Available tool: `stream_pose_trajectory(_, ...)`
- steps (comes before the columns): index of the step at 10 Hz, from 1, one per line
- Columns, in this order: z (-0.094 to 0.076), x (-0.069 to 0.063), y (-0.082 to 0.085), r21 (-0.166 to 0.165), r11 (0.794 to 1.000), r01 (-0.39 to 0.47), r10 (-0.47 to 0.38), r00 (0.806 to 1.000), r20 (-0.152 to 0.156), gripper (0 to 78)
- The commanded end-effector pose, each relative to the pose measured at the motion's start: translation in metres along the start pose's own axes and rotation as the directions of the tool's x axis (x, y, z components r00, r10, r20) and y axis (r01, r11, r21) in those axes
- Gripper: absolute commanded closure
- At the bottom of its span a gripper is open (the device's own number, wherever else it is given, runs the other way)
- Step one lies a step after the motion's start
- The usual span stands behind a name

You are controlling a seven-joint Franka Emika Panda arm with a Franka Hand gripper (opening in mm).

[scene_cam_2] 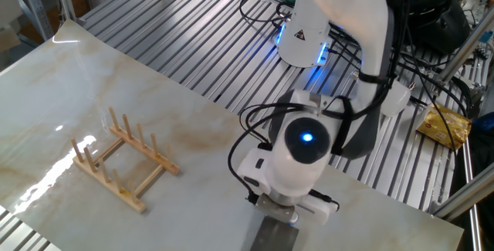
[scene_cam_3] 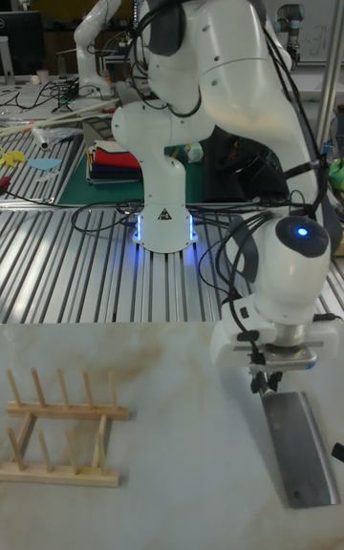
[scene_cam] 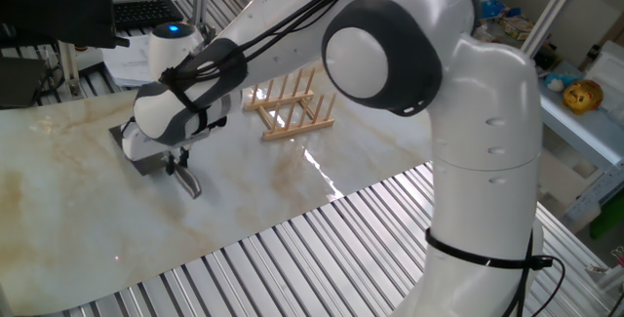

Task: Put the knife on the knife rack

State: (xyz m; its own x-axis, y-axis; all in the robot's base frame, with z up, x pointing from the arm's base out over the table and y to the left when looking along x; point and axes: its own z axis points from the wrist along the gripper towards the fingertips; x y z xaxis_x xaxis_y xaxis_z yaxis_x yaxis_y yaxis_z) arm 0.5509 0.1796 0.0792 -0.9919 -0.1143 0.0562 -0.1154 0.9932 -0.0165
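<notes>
The hand (scene_cam_3: 268, 380) points straight down over the right part of the table (scene_cam_3: 172, 474), its two dark fingers (scene_cam_3: 262, 378) pinching the silver handle of the knife (scene_cam_3: 300, 445) at the end next to the blade. In the tall fixed view the fingers sit close together, with the handle mostly hidden behind them and under the wrist housing. The knife's broad dark grey blade extends away from the hand toward the near table edge in that view. In one fixed view the handle (scene_cam: 189, 181) slopes down to the marble while the blade end (scene_cam: 148, 161) is tucked under the wrist; whether the blade is clear of the surface cannot be told. In the other fixed view only a strip of the blade (scene_cam_2: 275, 235) shows at the bottom edge, below the hand (scene_cam_2: 275, 209). Above the hand, the white wrist carries a lit blue ring (scene_cam_3: 301, 231), and black cables (scene_cam_3: 239, 254) loop along the forearm. The knife rack (scene_cam_3: 63, 426) stands upright on the table, well apart from the knife and to the left in the tall fixed view, its light-wood pegs in rows on two rails, with nothing resting in it. The arm base (scene_cam_3: 163, 216) stands on slatted metal decking (scene_cam_3: 67, 273) behind the table, glowing blue at its foot.
</notes>
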Motion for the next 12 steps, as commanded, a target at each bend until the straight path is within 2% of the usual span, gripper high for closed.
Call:
stream_pose_trajectory(1, -0.019, 0.0, -0.01, 0.018, 0.999, -0.038, 0.037, 0.999, 0.013, 76.4)
stream_pose_trajectory(4, -0.04, 0.005, -0.023, 0.032, 0.997, -0.073, 0.072, 0.997, 0.026, 76.4)
stream_pose_trajectory(10, -0.069, 0.008, -0.046, 0.05, 0.991, -0.124, 0.122, 0.992, 0.039, 76.4)
stream_pose_trajectory(11, -0.075, 0.008, -0.052, 0.061, 0.99, -0.126, 0.124, 0.992, 0.037, 76.4)
stream_pose_trajectory(12, -0.082, 0.008, -0.06, 0.097, 0.987, -0.128, 0.126, 0.992, 0.032, 76.4)
